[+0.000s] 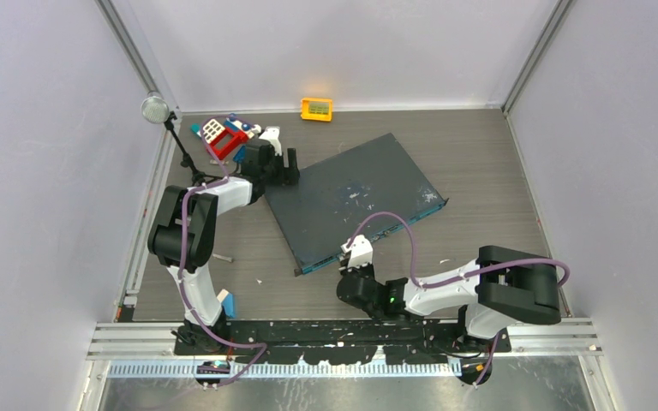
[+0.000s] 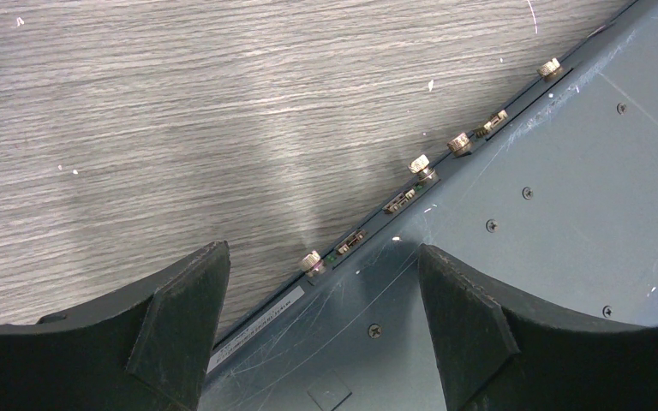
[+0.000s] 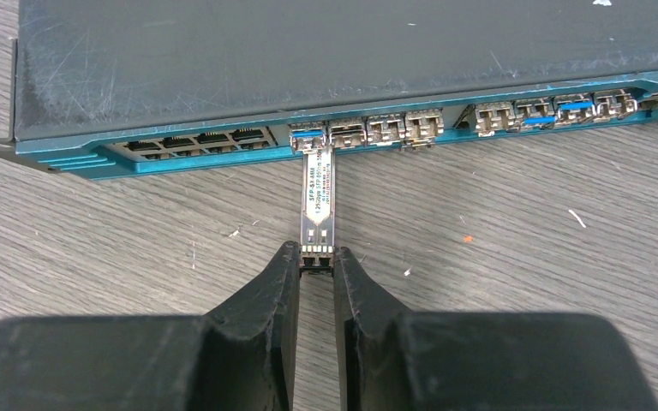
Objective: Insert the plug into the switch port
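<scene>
Left tool [image 2: 321,257], spread wide, straddles the rear edge of the dark-grey switch box [image 3: 308,60], while the right tool [image 3: 316,254] pinches the tail of the silver plug [image 3: 319,193], its nose in the switch port [image 3: 308,137], depth unclear.

Right wrist view: the plug [image 3: 318,197] has its near end hidden between the fingertips of the right gripper [image 3: 316,261], and its far tip is lost in the switch port [image 3: 308,137]. Some of the label print is too small to read. The switch box [image 3: 326,60] runs off the top and right edges.
</scene>
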